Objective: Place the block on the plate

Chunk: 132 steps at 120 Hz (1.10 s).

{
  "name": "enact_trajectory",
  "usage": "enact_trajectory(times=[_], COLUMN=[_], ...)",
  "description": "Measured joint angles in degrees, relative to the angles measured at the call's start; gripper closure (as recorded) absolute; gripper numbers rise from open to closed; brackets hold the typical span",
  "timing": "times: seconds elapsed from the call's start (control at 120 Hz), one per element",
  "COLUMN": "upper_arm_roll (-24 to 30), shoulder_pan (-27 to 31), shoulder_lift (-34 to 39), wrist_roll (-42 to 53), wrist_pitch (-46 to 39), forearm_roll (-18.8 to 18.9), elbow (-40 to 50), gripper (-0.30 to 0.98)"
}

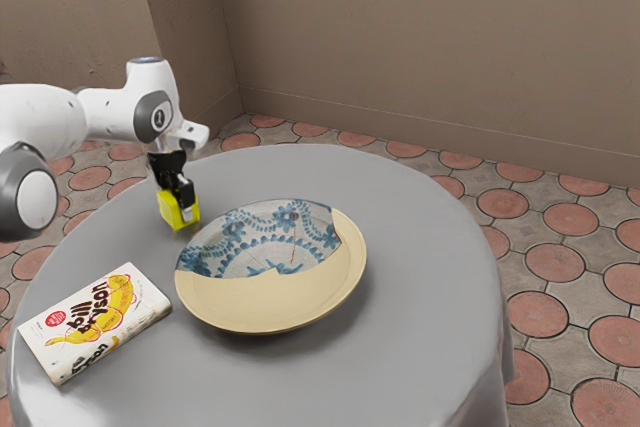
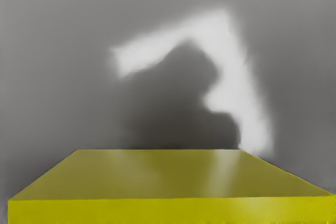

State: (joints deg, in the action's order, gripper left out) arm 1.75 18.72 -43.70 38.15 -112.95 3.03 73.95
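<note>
You're looking at the pick-up stage of this job, as I'm judging it — the claw [image 1: 181, 203] is pointing down over the yellow block [image 1: 168, 209], with the block's upper part sitting right up at it. How far open the claw is standing, you can't tell from these views, nor whether it is really gripping the block. The block is looking upright, and it is sitting near the plate [image 1: 270, 304], outside the rim, on the side toward the exterior view's left. Whether its base is touching the table [image 1: 425, 237] or hanging just above it, I'm not able to say. The wrist view is showing the block large and close under the hand, with a soft shadow lying on the table beyond it.

Before sending the arm across, you're needing a sure grip — if that is lacking, close on the block first. Then you're wanting a straight lift, high enough for the block's base to be clearing the rim, and a short carry toward the plate's middle before lowering gently and letting go. A low carry is risking a knock against the rim, pushing the plate along. The book [image 1: 95, 322] is lying to the other side of the claw's likely path, so it isn't needing any attention.
</note>
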Motion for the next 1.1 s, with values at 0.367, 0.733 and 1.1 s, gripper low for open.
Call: enact_trajectory(times=[0.367,0.733,1.1], upper_arm_roll=[9.50,16.43,17.53], shoulder_pan=[-0.88,-3.74,-4.00], shoulder_lift=[11.69,17.45,13.22], wrist_roll=[0.06,-0.21,-1.10], wrist_pitch=[4.18,6.35,0.51], forearm_roll=[1.48,1.17,1.62], elbow=[3.50,12.05,18.58], gripper=[0.26,0.28,0.28])
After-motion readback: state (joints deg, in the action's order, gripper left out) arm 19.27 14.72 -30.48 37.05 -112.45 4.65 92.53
